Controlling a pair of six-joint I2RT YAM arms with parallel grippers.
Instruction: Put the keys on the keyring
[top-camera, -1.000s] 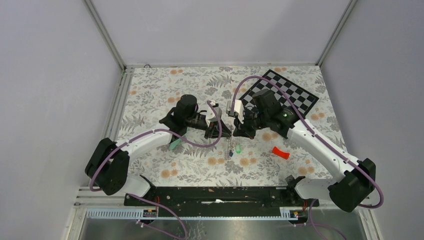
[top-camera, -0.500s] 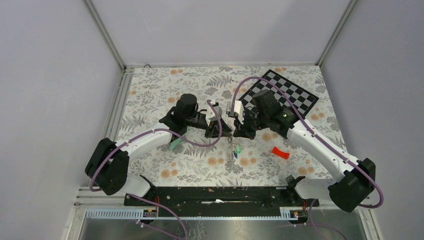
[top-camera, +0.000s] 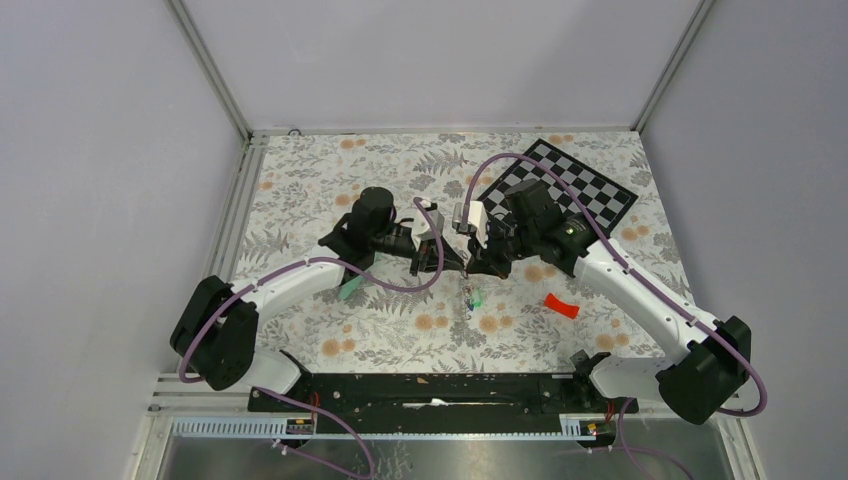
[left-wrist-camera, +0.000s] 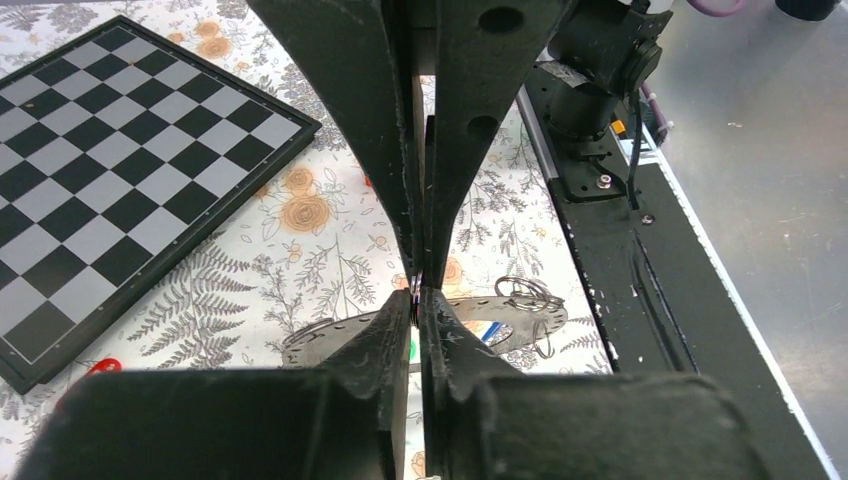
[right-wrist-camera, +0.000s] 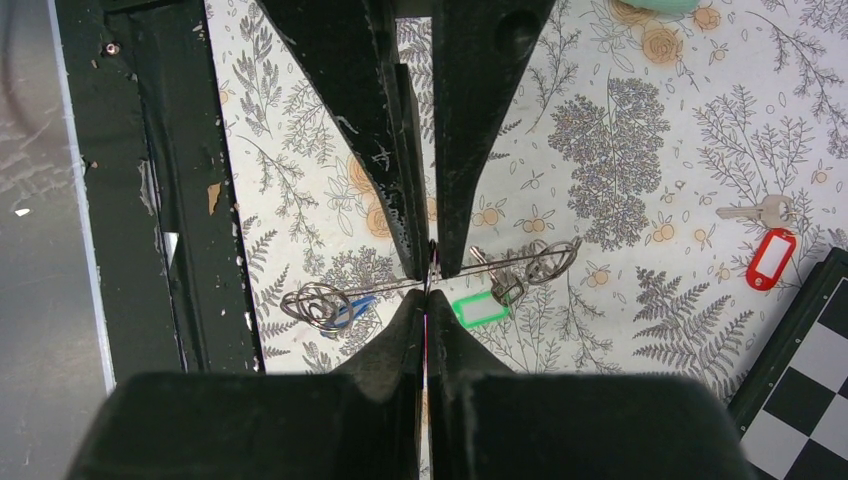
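The keyring (right-wrist-camera: 500, 268) was a thin grey metal ring, seen almost edge-on from the right wrist. It was held above the desk (right-wrist-camera: 620, 130), pinched near its middle where the tips of the right hand (right-wrist-camera: 428, 300) and the left hand (left-wrist-camera: 418, 305) met. The blue-tagged key (right-wrist-camera: 350, 310) hung from a small wire loop at one end of the ring. The green-tagged key (right-wrist-camera: 480, 310) lay on the desk below the pinch, and another small loop sat at the far end. The red-tagged key (right-wrist-camera: 775, 258), silver with an oval tag, lay flat on the desk, well apart from the ring.
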